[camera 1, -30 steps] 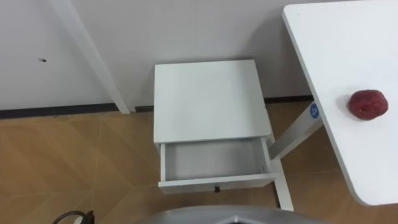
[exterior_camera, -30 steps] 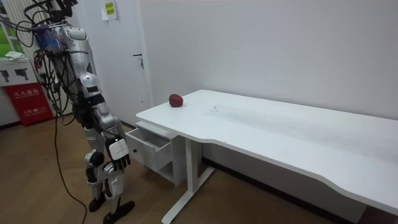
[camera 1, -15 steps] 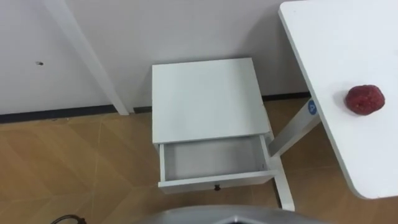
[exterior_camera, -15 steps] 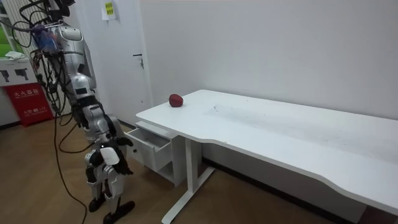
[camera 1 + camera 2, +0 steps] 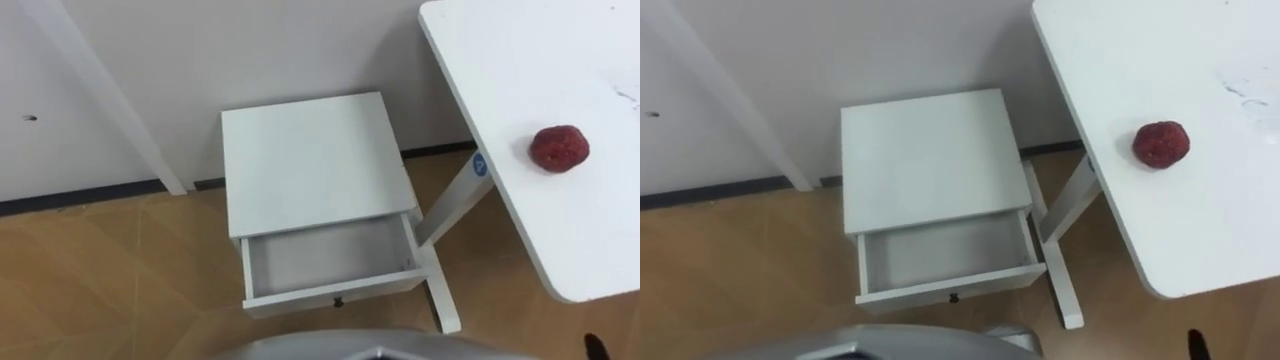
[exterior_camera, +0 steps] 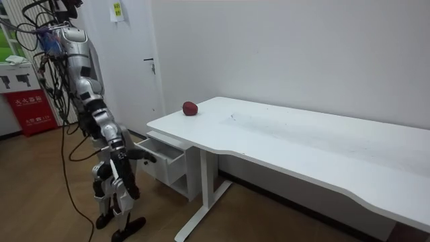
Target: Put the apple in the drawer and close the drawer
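- Spanning the right side of the eye views from the upper corner to the lower edge is one white desk (image 5: 520,90). It sits further left in frame than a second ago, as does everything else, so that shift is the camera's own.
- One white bedside cabinet (image 5: 312,160) stands against the wall at the centre of the frame, just left of the desk.
- One drawer (image 5: 325,258) is pulled out of the cabinet toward the lower edge of the frame. It is as far open as it was before.
- The robot stands before the drawer's front, at the room view's left. Its right hand (image 6: 146,155) hung beside the thigh a second ago. It is now lifted forward, near the drawer front, in the lower left of the room view. It is open.
- One red apple (image 5: 559,148) lies on the desk top near the desk's left edge, in the upper right of the frame. It is well apart from the drawer and not in the right hand. In the room view it lies where it lay before.
- One small dark knob (image 5: 338,301) sits at the middle of the drawer front, low in the frame.
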Controlling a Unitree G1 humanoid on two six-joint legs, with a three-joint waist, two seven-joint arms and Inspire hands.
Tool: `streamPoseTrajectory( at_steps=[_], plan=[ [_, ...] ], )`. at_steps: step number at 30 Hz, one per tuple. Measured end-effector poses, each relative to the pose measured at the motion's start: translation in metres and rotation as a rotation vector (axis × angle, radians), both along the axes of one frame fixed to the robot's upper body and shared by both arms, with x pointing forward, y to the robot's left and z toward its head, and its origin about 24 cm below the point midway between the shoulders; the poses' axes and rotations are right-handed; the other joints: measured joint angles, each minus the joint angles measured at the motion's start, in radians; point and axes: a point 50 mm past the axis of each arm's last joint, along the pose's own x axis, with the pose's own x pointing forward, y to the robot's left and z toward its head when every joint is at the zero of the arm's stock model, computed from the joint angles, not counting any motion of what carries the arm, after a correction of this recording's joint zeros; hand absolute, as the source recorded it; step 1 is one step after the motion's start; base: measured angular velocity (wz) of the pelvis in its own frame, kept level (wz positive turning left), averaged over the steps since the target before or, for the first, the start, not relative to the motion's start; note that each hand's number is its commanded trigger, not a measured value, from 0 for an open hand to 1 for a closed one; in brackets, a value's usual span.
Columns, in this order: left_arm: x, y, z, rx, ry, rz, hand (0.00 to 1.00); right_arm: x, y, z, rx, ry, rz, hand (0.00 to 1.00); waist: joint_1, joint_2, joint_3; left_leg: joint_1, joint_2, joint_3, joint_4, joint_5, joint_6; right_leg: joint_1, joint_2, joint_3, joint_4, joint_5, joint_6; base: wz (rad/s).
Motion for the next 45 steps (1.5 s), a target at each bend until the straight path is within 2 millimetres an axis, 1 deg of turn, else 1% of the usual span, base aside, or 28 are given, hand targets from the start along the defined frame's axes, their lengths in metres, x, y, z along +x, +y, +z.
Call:
streamPoseTrajectory(
  at_steps=[1,2,3,5,6,7,8,10,11,13,14,16,18,19,20,22,23,24,25,27,29,31,34,38,41,43,44,45],
  plan=[
    [0.002,0.002,0.001,0.008,-0.012,-0.006,0.00,0.003,-0.006,0.003,-0.018,0.008,-0.011,0.00,0.001,-0.001,-0.0013,-0.005,0.002,0.013,0.001,0.000,0.000,-0.010,0.002,0.011,0.003,0.000,0.000,-0.20],
    [0.003,0.004,0.002,0.012,-0.016,-0.009,0.00,0.006,-0.009,0.005,-0.026,0.004,-0.017,0.00,0.001,-0.002,-0.0005,-0.006,0.002,0.015,0.002,0.000,0.000,-0.012,0.002,0.013,0.004,0.000,0.000,-0.16],
    [0.005,0.005,0.002,0.017,-0.023,-0.013,0.00,0.014,-0.015,0.010,-0.050,-0.019,-0.035,0.00,0.001,-0.003,-0.0001,-0.009,0.003,0.015,0.011,-0.004,0.000,-0.013,0.002,0.014,0.006,0.000,0.000,-0.09],
    [0.008,0.005,0.003,0.019,-0.035,-0.016,0.00,0.023,-0.026,0.020,-0.096,-0.030,-0.054,0.00,0.000,-0.004,-0.0009,-0.013,0.004,0.018,0.018,-0.009,0.001,-0.021,0.002,0.019,0.017,-0.002,0.002,-0.07],
    [0.010,0.006,0.003,0.023,-0.046,-0.020,0.00,0.031,-0.035,0.029,-0.130,-0.042,-0.064,0.00,0.000,-0.002,0.0006,-0.016,0.003,0.022,0.018,-0.009,0.002,-0.028,0.002,0.023,0.022,-0.003,0.002,-0.07],
    [0.012,0.007,0.004,0.028,-0.053,-0.023,0.00,0.038,-0.043,0.039,-0.172,-0.053,-0.070,0.00,0.000,-0.003,-0.0002,-0.015,0.003,0.024,0.018,-0.010,0.002,-0.028,0.002,0.025,0.022,-0.003,0.003,-0.05],
    [0.013,0.008,0.004,0.030,-0.057,-0.025,0.00,0.041,-0.047,0.043,-0.190,-0.056,-0.075,0.00,0.000,-0.002,-0.0003,-0.015,0.003,0.024,0.018,-0.010,0.003,-0.028,0.002,0.024,0.022,-0.003,0.003,0.00],
    [0.016,0.009,0.005,0.038,-0.075,-0.034,0.00,0.052,-0.061,0.062,-0.264,-0.070,-0.084,0.00,0.002,-0.002,0.0009,-0.015,0.004,0.024,0.016,-0.010,0.003,-0.028,0.003,0.024,0.021,-0.003,0.002,0.00],
    [0.016,0.009,0.005,0.038,-0.077,-0.034,0.00,0.056,-0.064,0.068,-0.288,-0.074,-0.084,0.00,0.002,-0.002,0.0008,-0.015,0.004,0.024,0.015,-0.010,0.003,-0.028,0.004,0.024,0.022,-0.003,0.002,0.00],
    [0.018,0.009,0.006,0.044,-0.085,-0.040,0.00,0.069,-0.075,0.093,-0.391,-0.102,-0.074,0.00,0.002,-0.001,0.0007,-0.017,0.004,0.024,0.014,-0.010,0.003,-0.030,0.005,0.025,0.020,-0.003,0.002,0.00],
    [0.017,0.009,0.006,0.047,-0.086,-0.043,0.00,0.072,-0.077,0.098,-0.413,-0.100,-0.069,0.00,0.003,-0.001,0.0005,-0.017,0.004,0.023,0.013,-0.010,0.003,-0.030,0.005,0.025,0.021,-0.003,0.002,0.00],
    [0.015,0.007,0.006,0.049,-0.082,-0.065,0.00,0.089,-0.078,0.121,-0.519,-0.088,-0.008,0.00,0.007,-0.002,-0.0002,-0.029,0.004,0.023,0.015,-0.010,0.003,-0.044,0.005,0.025,0.035,-0.003,0.002,0.00],
    [0.015,0.004,0.005,0.039,-0.072,-0.092,0.00,0.101,-0.076,0.136,-0.594,-0.089,0.040,0.00,0.011,-0.003,0.0003,-0.040,0.004,0.022,0.020,-0.010,0.003,-0.054,0.004,0.023,0.036,-0.002,0.002,0.00],
    [0.016,0.003,0.004,0.033,-0.070,-0.109,0.00,0.105,-0.076,0.144,-0.636,-0.091,0.055,0.00,0.017,-0.002,-0.0006,-0.041,0.004,0.020,0.021,-0.010,0.003,-0.053,0.004,0.022,0.035,-0.002,0.002,0.04],
    [0.017,0.002,0.004,0.030,-0.071,-0.116,0.00,0.106,-0.076,0.148,-0.657,-0.086,0.061,0.00,0.021,-0.004,0.0003,-0.041,0.005,0.019,0.022,-0.010,0.003,-0.052,0.004,0.020,0.034,-0.002,0.002,0.08],
    [0.020,-0.001,0.003,0.022,-0.073,-0.144,0.00,0.118,-0.071,0.165,-0.794,-0.028,0.163,0.00,0.024,-0.004,0.0006,-0.049,0.005,0.007,0.027,-0.010,0.003,-0.050,0.001,0.009,0.030,-0.002,0.002,0.14],
    [0.021,-0.001,0.003,0.020,-0.074,-0.154,0.00,0.121,-0.069,0.169,-0.828,-0.020,0.191,0.00,0.025,-0.003,0.0011,-0.050,0.004,0.004,0.027,-0.010,0.003,-0.050,0.001,0.006,0.031,-0.002,0.002,0.11],
    [0.022,-0.003,0.002,0.014,-0.072,-0.172,0.00,0.129,-0.064,0.178,-0.900,0.000,0.248,0.00,0.028,-0.006,0.0030,-0.050,0.005,0.003,0.030,-0.010,0.003,-0.051,0.001,0.005,0.034,-0.002,0.002,0.06],
    [0.024,-0.005,0.001,0.008,-0.070,-0.190,0.00,0.136,-0.059,0.187,-0.968,0.014,0.300,0.00,0.028,-0.005,0.0028,-0.050,0.005,0.000,0.032,-0.010,0.003,-0.050,0.001,0.003,0.034,-0.002,0.002,0.04],
    [0.026,-0.007,0.001,0.002,-0.071,-0.210,0.00,0.144,-0.055,0.196,-1.039,0.021,0.349,0.00,0.029,-0.005,0.0031,-0.051,0.005,-0.007,0.033,-0.010,0.003,-0.047,0.000,-0.003,0.032,-0.002,0.002,0.09],
    [0.026,-0.008,0.000,-0.006,-0.069,-0.221,0.00,0.148,-0.053,0.203,-1.093,0.037,0.386,0.00,0.033,-0.009,0.0042,-0.052,0.005,-0.010,0.035,-0.010,0.003,-0.046,0.000,-0.005,0.030,-0.003,0.001,0.04],
    [0.027,-0.009,0.000,-0.017,-0.068,-0.234,0.00,0.150,-0.056,0.210,-1.136,0.049,0.405,0.00,0.050,-0.012,0.0048,-0.052,0.005,-0.011,0.035,-0.010,0.003,-0.045,0.000,-0.005,0.023,-0.003,0.001,0.00],
    [0.028,-0.009,0.000,-0.034,-0.071,-0.245,0.00,0.154,-0.057,0.218,-1.184,0.046,0.440,0.00,0.056,-0.013,0.0048,-0.052,0.005,-0.011,0.034,-0.010,0.003,-0.043,0.000,-0.007,0.021,-0.003,0.001,0.00],
    [0.028,-0.010,0.000,-0.053,-0.069,-0.252,0.00,0.161,-0.054,0.220,-1.220,0.035,0.517,0.00,0.057,-0.021,0.0048,-0.050,0.006,-0.011,0.034,-0.010,0.003,-0.038,0.000,-0.008,0.022,-0.002,0.001,0.00],
    [0.028,-0.010,0.000,-0.059,-0.070,-0.254,0.00,0.167,-0.049,0.218,-1.224,0.010,0.590,0.00,0.058,-0.032,0.0106,-0.046,0.006,-0.012,0.035,-0.010,0.003,-0.031,0.000,-0.009,0.018,-0.002,0.001,0.00],
    [0.031,-0.009,0.001,-0.053,-0.082,-0.259,0.00,0.173,-0.044,0.215,-1.220,-0.007,0.670,0.00,0.059,-0.036,0.0121,-0.047,0.007,-0.013,0.036,-0.010,0.003,-0.031,0.000,-0.009,0.017,-0.001,0.000,0.00],
    [0.032,-0.009,0.001,-0.053,-0.084,-0.259,0.00,0.174,-0.043,0.215,-1.219,-0.010,0.688,0.00,0.059,-0.038,0.0120,-0.047,0.007,-0.013,0.036,-0.010,0.003,-0.031,0.000,-0.009,0.017,-0.001,0.000,0.00],
    [0.032,-0.009,0.001,-0.053,-0.083,-0.260,0.00,0.177,-0.040,0.213,-1.219,-0.019,0.722,0.00,0.059,-0.041,0.0102,-0.047,0.008,-0.013,0.037,-0.010,0.003,-0.031,0.000,-0.010,0.016,0.000,0.000,0.00]
  ],
)
